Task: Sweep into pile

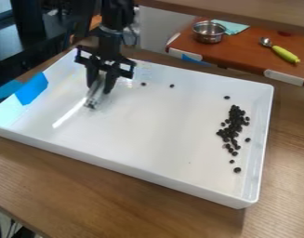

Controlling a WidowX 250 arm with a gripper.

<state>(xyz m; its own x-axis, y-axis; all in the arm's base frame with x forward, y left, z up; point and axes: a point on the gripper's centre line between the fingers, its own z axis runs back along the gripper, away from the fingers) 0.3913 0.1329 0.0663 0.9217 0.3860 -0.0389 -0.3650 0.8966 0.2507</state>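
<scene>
Camera view has the black gripper (100, 87) inside the white tray (148, 125), near its far left corner, fingers closed on a shiny, pale tool (93, 100) that slants down to the tray floor. Dark, bean-like pieces (234, 132) lie in a loose, drawn-out cluster near the right edge, with two strays near the far edge.

Silvery tool (94, 97) held by black gripper (99, 87) at left of white tray (135, 125); dark beans (232, 131) clustered near right wall, few scattered; metal bowl (209, 33) seen behind.
</scene>
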